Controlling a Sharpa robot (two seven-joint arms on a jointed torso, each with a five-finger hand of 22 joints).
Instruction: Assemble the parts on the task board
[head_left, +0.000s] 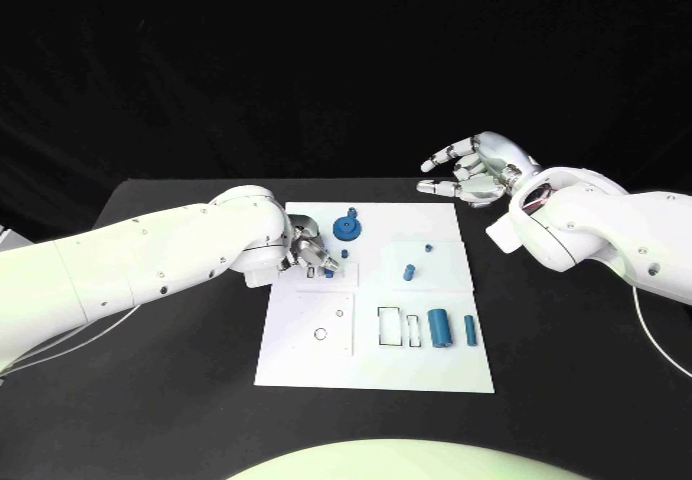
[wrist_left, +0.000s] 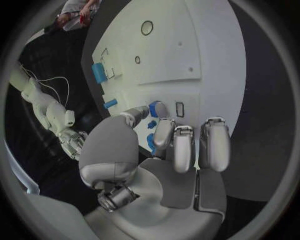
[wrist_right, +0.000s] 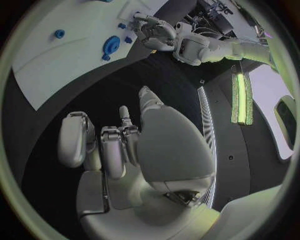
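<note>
While the left hand hovers over the upper-left part of the task board, its fingers are curled down around small blue parts; the left wrist view shows a blue piece pressed between thumb and finger, so the hand is grasping it. The task board is a white rectangular plate lying flat in the middle of the black tabletop, marked with outlined rectangular slots and small round holes. Just beside the left hand stands a blue round gear-like part with a peg rising from its centre. Near the board's middle lie a short blue peg and a tiny blue stud. Lower right, a thick blue cylinder and a thin blue rod lie side by side next to the rectangular slots. The right hand hovers above the tabletop beyond the board's upper-right corner, fingers spread and holding nothing.
</note>
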